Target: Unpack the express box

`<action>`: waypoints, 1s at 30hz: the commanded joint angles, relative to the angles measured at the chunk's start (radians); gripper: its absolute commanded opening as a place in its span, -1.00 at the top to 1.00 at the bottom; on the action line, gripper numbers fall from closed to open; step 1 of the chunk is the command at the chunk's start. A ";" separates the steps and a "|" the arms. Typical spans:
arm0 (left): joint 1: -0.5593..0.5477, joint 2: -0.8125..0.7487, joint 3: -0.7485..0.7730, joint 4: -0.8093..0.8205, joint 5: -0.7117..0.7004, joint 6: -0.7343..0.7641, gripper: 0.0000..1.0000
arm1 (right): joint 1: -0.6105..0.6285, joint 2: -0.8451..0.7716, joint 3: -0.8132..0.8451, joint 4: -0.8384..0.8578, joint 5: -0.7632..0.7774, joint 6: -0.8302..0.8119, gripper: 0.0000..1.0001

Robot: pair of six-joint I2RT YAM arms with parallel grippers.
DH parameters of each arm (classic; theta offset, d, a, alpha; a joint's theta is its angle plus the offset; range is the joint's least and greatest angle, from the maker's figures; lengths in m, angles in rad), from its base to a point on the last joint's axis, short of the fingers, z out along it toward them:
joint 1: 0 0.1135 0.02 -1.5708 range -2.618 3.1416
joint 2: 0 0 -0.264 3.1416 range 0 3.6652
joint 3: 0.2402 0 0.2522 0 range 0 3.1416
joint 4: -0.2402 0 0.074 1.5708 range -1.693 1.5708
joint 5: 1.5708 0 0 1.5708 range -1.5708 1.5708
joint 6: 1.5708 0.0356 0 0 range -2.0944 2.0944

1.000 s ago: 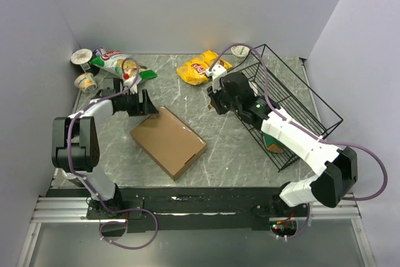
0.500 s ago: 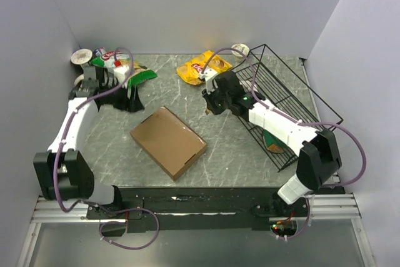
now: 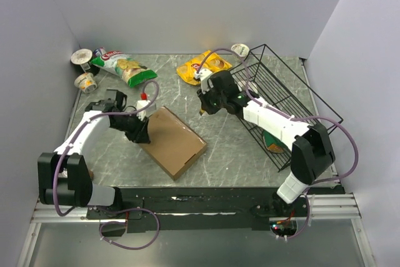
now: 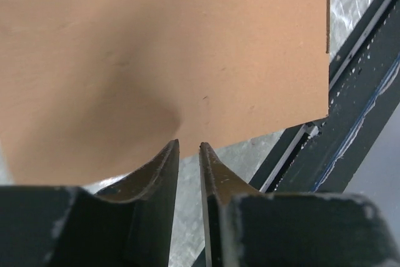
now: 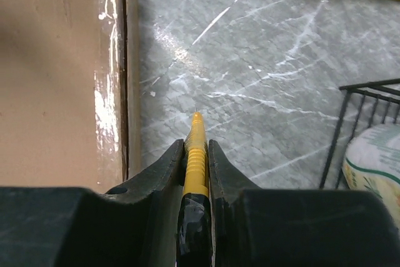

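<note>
The left gripper (image 4: 189, 146) has its jaws drawn almost together, with only a thin slit between them. Their tips sit at the edge of the express box (image 3: 170, 142), and whether they pinch that edge cannot be told. From above, this gripper meets the box at its 9 o'clock side.

The right gripper (image 5: 196, 146) has its jaws clamped on a thin yellow tool (image 5: 195, 154). The tool's tip points at the bare marbled tabletop (image 3: 231, 148), just beside the box's edge, which lies at 9 o'clock in the right wrist view. From above, this gripper hangs at 1 o'clock from the box, apart from it.

The box lies closed and flat near the middle of the tabletop, turned at an angle.

A yellow snack bag (image 3: 203, 67) lies at 12 o'clock from the right gripper. The black wire basket (image 3: 294, 101) stands at 3 o'clock, tipped, with a packet (image 3: 272, 142) inside. A green chip bag (image 3: 122, 65) and two cups (image 3: 82, 57) sit toward 10 o'clock.
</note>
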 commanded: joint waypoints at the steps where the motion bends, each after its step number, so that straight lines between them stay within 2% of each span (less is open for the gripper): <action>1: -0.055 0.028 -0.036 0.053 -0.033 0.005 0.53 | 0.026 0.056 0.051 0.039 -0.029 -0.013 1.00; 7: -0.083 0.049 -0.076 0.104 -0.090 -0.004 0.64 | 0.068 0.131 0.104 0.035 -0.028 -0.021 1.00; 25: -0.090 -0.078 -0.283 0.078 -0.285 0.178 0.94 | 0.107 0.139 0.080 0.029 -0.057 -0.030 1.00; 30: -0.090 -0.138 -0.309 0.046 -0.291 0.235 0.98 | 0.112 0.151 0.091 0.028 -0.078 -0.027 1.00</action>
